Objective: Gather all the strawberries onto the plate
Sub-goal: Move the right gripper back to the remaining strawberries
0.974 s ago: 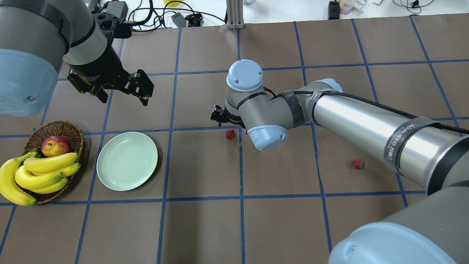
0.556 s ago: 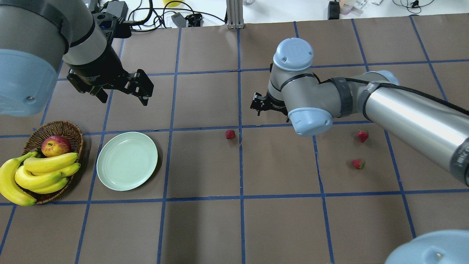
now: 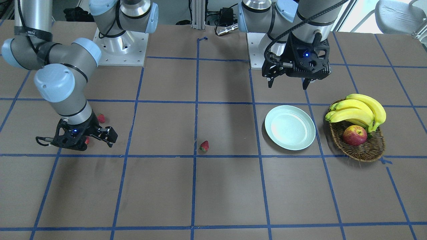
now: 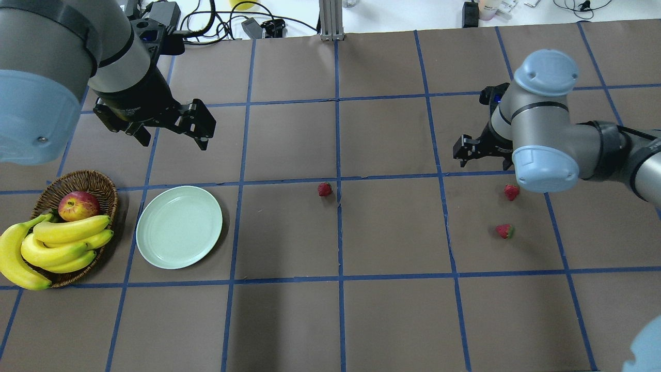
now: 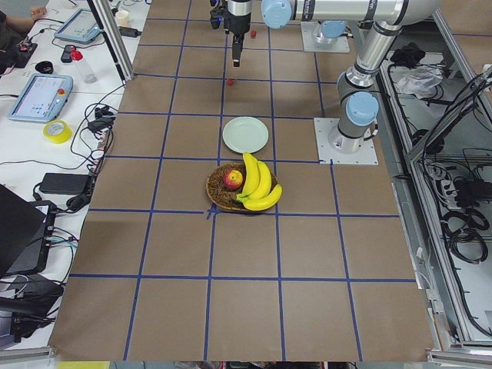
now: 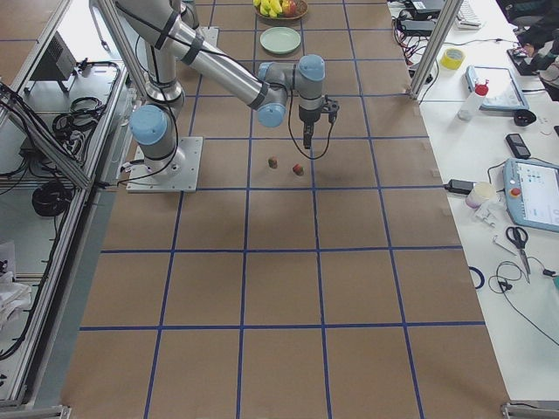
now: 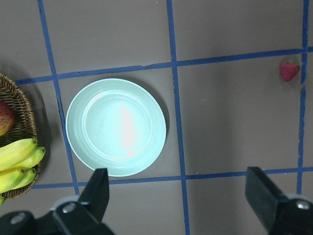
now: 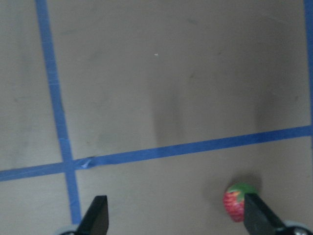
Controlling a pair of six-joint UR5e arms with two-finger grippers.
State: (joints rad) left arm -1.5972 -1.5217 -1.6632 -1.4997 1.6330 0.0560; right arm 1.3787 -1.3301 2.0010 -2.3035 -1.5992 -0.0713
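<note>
Right tool [image 8: 175, 208] hangs spread over the table [image 4: 392, 320], with the first strawberry [image 8: 234, 203] just beside one finger. The second strawberry [image 4: 504, 231] lies near it, the third strawberry [image 4: 324, 189] mid-table. I see my left tool [image 7: 177, 181] spread too, hovering near the plate [image 7: 116, 126], well apart from every berry.

— What covers the table [image 4: 289, 320] under the right claw [image 8: 177, 218]?
— Matt brown paper, faintly scuffed, with smooth blue tape [image 4: 338, 232] stuck flat on it.
— And the strawberry [image 8: 235, 200] beside that claw's finger?
— Red skin with a slight sheen and a dull leafy cap.
— The plate [image 7: 116, 126] below the left claw [image 3: 287, 82]?
— Smooth and glossy. It could be plastic or glazed, I can't tell which.
— The basket [image 4: 98, 178] off to that claw's side?
— Rough woven wicker. The apple [image 4: 78, 205] in it is shiny and the bananas [image 4: 62, 243] are smooth and waxy.
— The claws themselves?
— Matt black plastic. The right arm [image 3: 31, 15] is silvery metal tube with pale blue plastic caps [image 3: 55, 81].
</note>
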